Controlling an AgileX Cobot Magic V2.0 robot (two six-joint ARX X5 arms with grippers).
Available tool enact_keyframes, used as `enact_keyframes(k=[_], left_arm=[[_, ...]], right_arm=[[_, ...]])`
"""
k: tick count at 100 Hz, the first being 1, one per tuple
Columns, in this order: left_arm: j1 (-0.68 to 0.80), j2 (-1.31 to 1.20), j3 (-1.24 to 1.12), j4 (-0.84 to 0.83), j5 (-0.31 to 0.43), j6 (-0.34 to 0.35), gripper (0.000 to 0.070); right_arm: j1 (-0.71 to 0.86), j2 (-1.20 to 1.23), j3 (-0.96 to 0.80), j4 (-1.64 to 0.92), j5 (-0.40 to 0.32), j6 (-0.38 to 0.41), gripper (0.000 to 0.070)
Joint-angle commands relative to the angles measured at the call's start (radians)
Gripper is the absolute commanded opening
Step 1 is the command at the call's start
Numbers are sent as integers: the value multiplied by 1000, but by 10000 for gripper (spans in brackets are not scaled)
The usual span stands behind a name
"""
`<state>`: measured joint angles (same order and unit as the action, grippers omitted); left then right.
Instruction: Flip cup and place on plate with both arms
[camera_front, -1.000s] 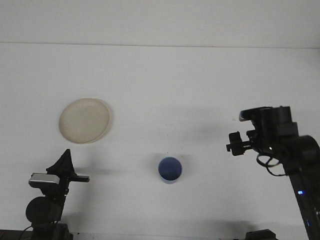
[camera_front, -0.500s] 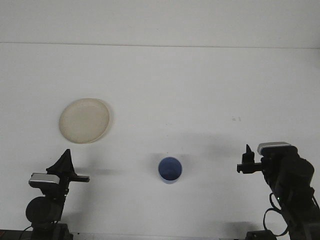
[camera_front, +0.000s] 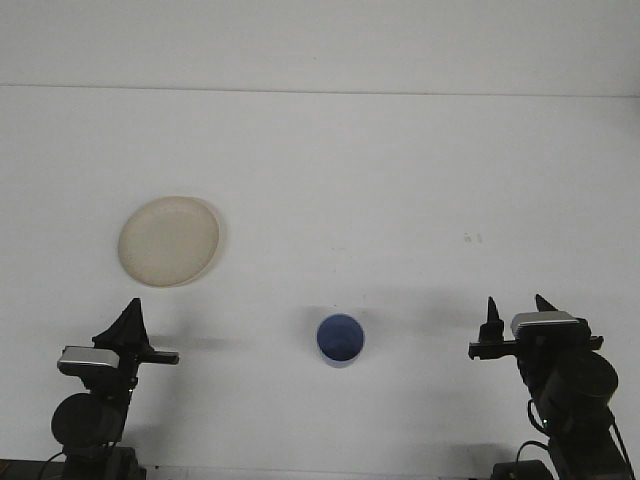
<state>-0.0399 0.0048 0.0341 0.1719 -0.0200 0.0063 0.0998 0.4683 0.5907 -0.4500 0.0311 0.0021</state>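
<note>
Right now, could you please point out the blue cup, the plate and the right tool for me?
blue cup (camera_front: 340, 338), front view, the open inside of the cup.
plate (camera_front: 169, 241), front view, the middle of its bare face.
right tool (camera_front: 517, 310), front view, midway between its fingertips.

This looks like a robotics lab test station: a bare white bench (camera_front: 400, 170) runs back to a plain white wall (camera_front: 320, 40), and two black robot arms, left (camera_front: 95, 400) and right (camera_front: 565, 395), are mounted at its near edge.
</note>
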Motion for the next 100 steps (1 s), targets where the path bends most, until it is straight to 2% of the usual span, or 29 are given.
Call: enact_keyframes(k=[1,17,34,77,100], left_arm=[[1,-1,-18,18,1,4,11],[0,0,37,-15,1,3,11],[0,33,211,-189,1,-36,11],[0,526,850,-833,1,-41,11],[-4,747,1051,-1091,2,-35,11]], right_arm=[[2,2,11,12,3,9,494],[3,2,11,24,3,9,494],[3,2,11,31,3,9,494],[3,2,11,31,3,9,494],[3,2,11,31,2,9,494]])
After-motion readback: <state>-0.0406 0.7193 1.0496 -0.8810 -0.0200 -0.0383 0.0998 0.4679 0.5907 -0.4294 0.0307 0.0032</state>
